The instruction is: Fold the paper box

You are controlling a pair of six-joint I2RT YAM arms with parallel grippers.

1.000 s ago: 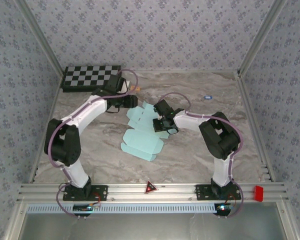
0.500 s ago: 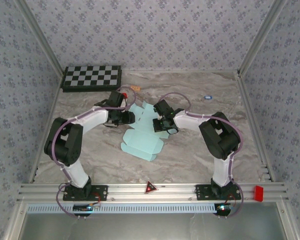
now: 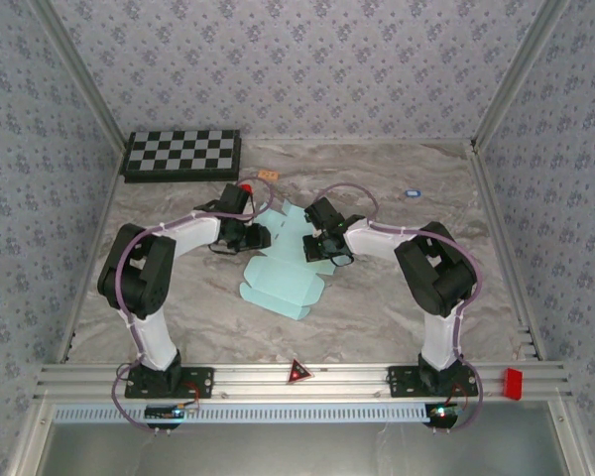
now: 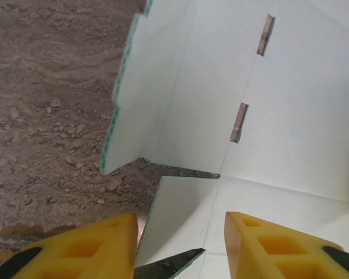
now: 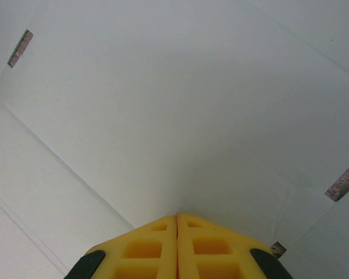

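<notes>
Left wrist view puts the paper box straight ahead of the left fingers. It is pale card, partly raised, and one corner flap reaches into the wide gap between them, with nothing gripped. The right fingers are pressed fully together, tips against an inner panel, with no card visibly between them. Bare table lies left of the left fingers. The risk, I judge, is that closing on that loose flap off its crease could buckle the thin card or drag the sheet from under the right fingers.
</notes>
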